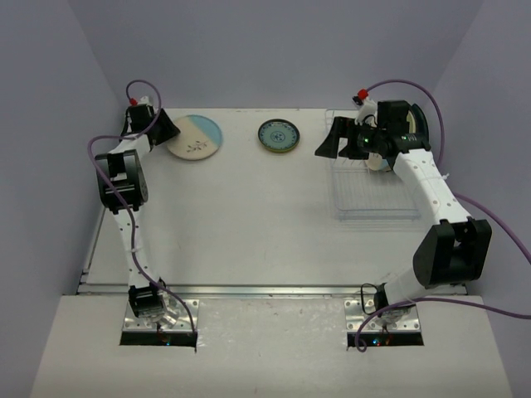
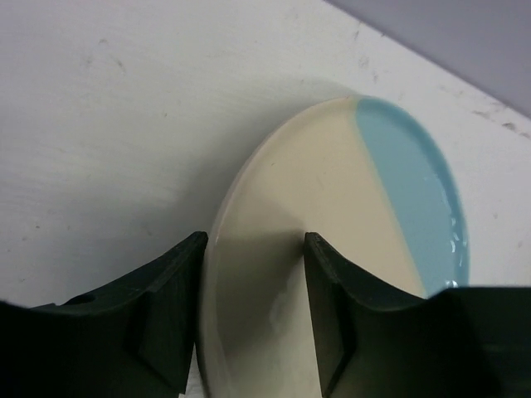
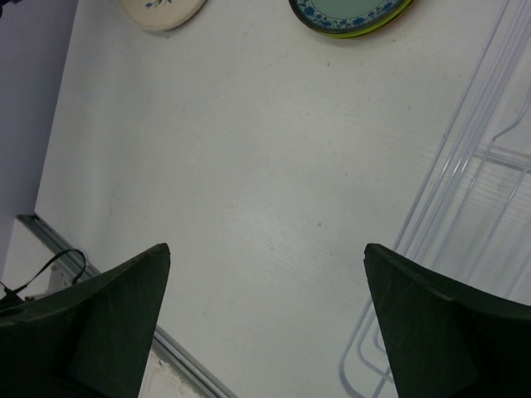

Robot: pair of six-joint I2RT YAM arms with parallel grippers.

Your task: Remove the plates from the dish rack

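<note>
— Left gripper (image 2: 253, 245), state?
— Fingers parted, straddling the rim of the cream-and-blue plate (image 2: 332, 191), which lies flat on the table (image 1: 249, 215), upper left in the overhead view.
— Right gripper (image 3: 265, 249)?
— Spread wide, holding nothing, beside the dish rack (image 1: 377, 203), upper right.

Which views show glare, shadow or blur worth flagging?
Left wrist: small glints on the blue rim of the cream-and-blue plate, its cream half shadowed under the left gripper; right wrist: dish rack wires wash out against the white table; top external: evenly lit, no glare.
</note>
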